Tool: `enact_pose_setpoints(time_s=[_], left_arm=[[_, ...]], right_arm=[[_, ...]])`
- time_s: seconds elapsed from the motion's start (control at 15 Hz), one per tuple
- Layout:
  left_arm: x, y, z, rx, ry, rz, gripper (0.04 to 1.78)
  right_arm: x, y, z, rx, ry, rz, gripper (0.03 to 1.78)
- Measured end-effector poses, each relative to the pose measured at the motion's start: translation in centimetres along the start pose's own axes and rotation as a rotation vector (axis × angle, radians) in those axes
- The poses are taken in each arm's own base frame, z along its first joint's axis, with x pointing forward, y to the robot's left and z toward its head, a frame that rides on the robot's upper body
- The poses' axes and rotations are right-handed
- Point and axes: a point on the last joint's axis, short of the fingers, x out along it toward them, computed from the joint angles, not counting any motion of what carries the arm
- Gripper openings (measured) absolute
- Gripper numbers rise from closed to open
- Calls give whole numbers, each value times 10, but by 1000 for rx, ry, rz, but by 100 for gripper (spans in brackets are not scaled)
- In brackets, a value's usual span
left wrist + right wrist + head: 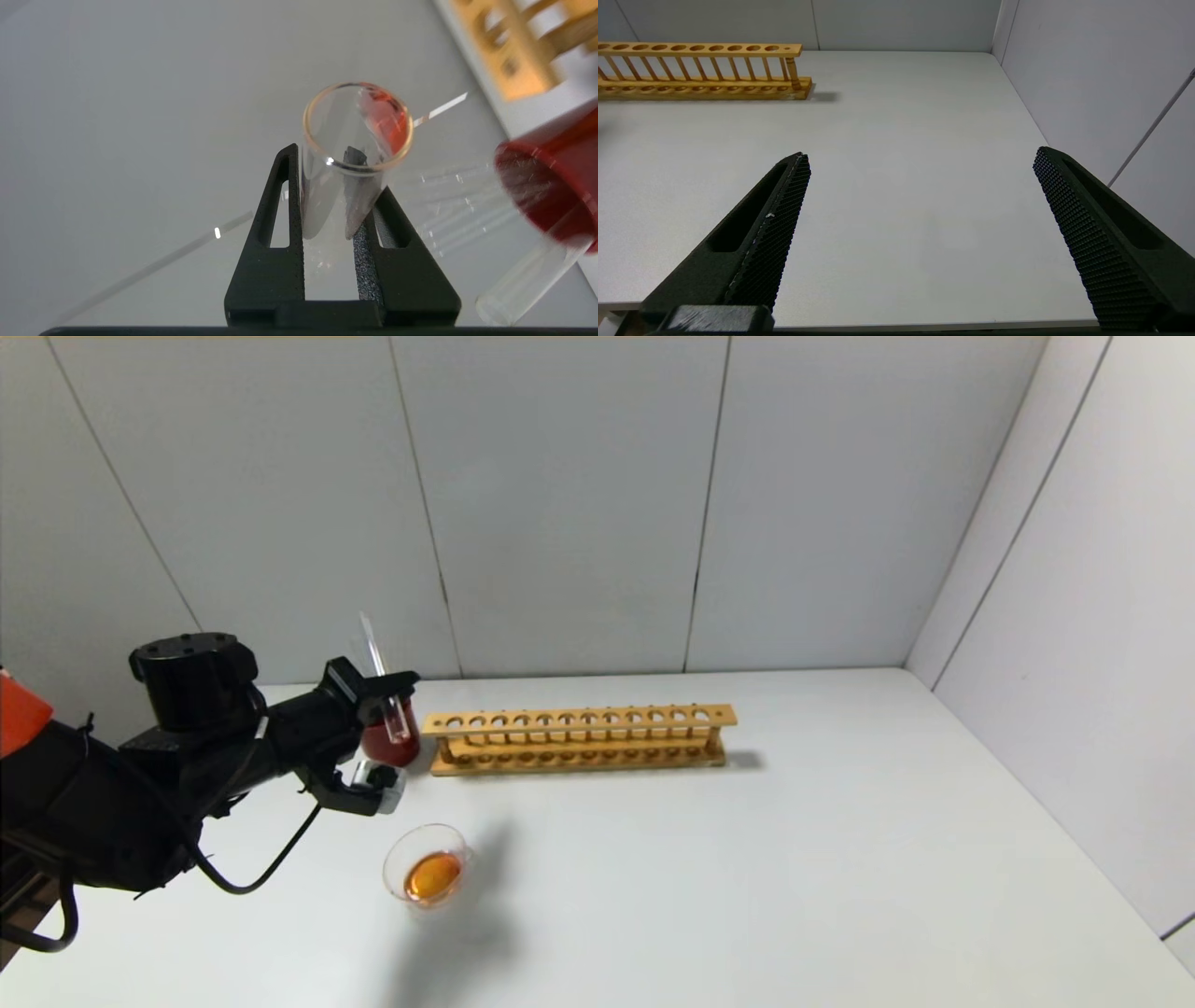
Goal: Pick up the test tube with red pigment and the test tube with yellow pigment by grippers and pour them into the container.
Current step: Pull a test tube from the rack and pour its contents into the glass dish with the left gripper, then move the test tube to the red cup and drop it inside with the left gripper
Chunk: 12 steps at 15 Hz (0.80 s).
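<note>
– At the table's (840, 859) left edge, near the back wall: what in the left gripper (400, 683)?

– Clamped narrowly on a slim clear test tube (373, 649), held close to vertical with a slight lean, open end down. Fingers pinching it around mid-length, so glass sticks out above and below them.

– Anything inside that glass?

– Seen from the left wrist, left gripper (322, 154) and test tube (317, 186) close up: open rim facing the camera, a reddish tint on the inner wall near the rim. Cannot tell whether pigment or a reflection.

– And just past the fingers?

– A dark red cup (385, 747) right behind the tube's lower end, with a second clear tube (528, 280) poking out of it in the left wrist view. Touching or not: cannot tell.

– Where the container?

– Small clear glass container (401, 859) on the table nearer the robot, below and slightly right of the gripper, apart from it. Orange liquid pooled in its bottom.

– Elsewhere?

– Long wooden rack (579, 739) just right of the cup, every hole vacant. Right gripper (920, 156) spread wide above bare table, off to the right, gripping nothing, the rack's end (700, 70) far ahead of it.
</note>
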Motion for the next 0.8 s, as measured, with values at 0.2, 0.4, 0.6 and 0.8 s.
enact_pose_setpoints(time_s=[0.2,0.4,0.6,0.8], left_arm=[[-1,16,-11,-137,183,43,34],[0,37,-23,-380,439,106,34],[2,54,-31,-632,635,186,34],[4,65,-38,-864,688,221,34]], right_arm=[[0,0,0,0,0,0,175],[0,0,0,0,0,0,175],[0,0,0,0,0,0,175],[0,0,0,0,0,1,175]])
